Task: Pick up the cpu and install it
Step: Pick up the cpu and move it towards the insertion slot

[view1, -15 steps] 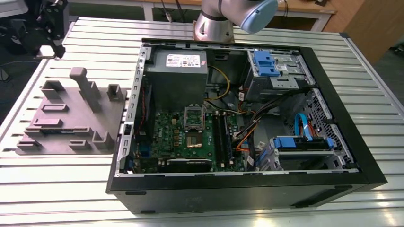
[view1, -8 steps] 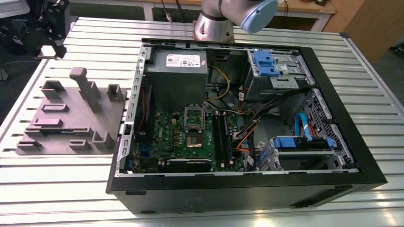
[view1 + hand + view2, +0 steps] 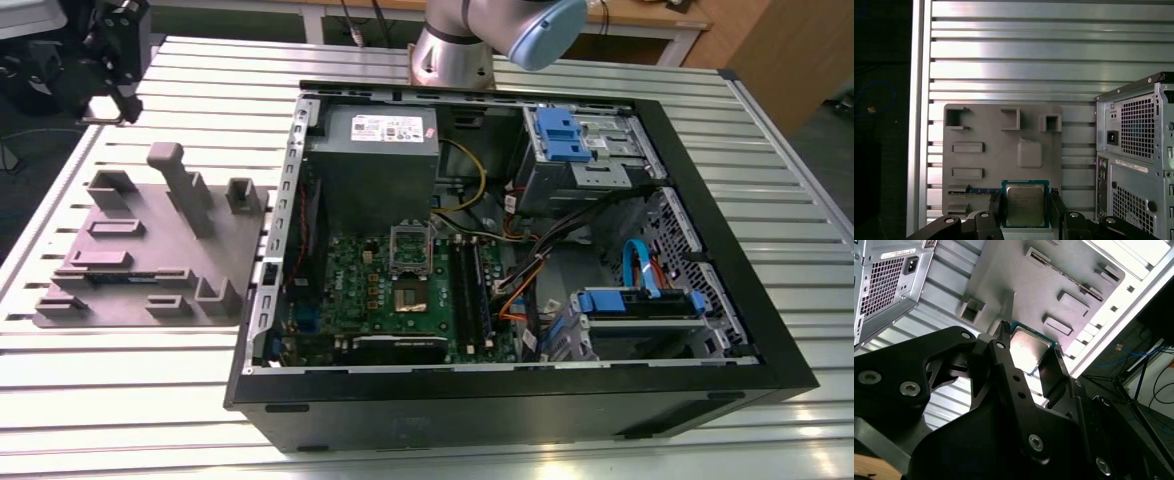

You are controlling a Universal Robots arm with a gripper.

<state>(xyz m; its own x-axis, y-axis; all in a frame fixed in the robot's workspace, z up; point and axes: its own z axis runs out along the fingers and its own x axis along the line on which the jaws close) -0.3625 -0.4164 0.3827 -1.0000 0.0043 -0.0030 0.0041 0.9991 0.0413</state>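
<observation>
The cpu (image 3: 1025,204) sits square between the two black fingers (image 3: 995,207) of the gripper (image 3: 1025,196), its shiny metal top facing the camera in the first wrist view and a thin green rim showing round the edges. The fingers press against two opposite sides of the chip, so the gripper is clamped on the cpu and carries it in the air, clear of everything beneath. In the second wrist view the same grasp shows from a slant: the chip tilts across the frame, with one finger (image 3: 1050,375) against its edge and the other at the opposite edge. Below and well apart from the chip lies the grey tray (image 3: 989,165), a flat moulded plate with raised blocks and shallow pockets. The tray rests on the slatted metal table (image 3: 1029,50). Beside the tray stands the computer case (image 3: 1134,150). In the exterior view the case lies open on the table, its green motherboard (image 3: 367,285) exposed, with the tray on the exterior view's left.
</observation>
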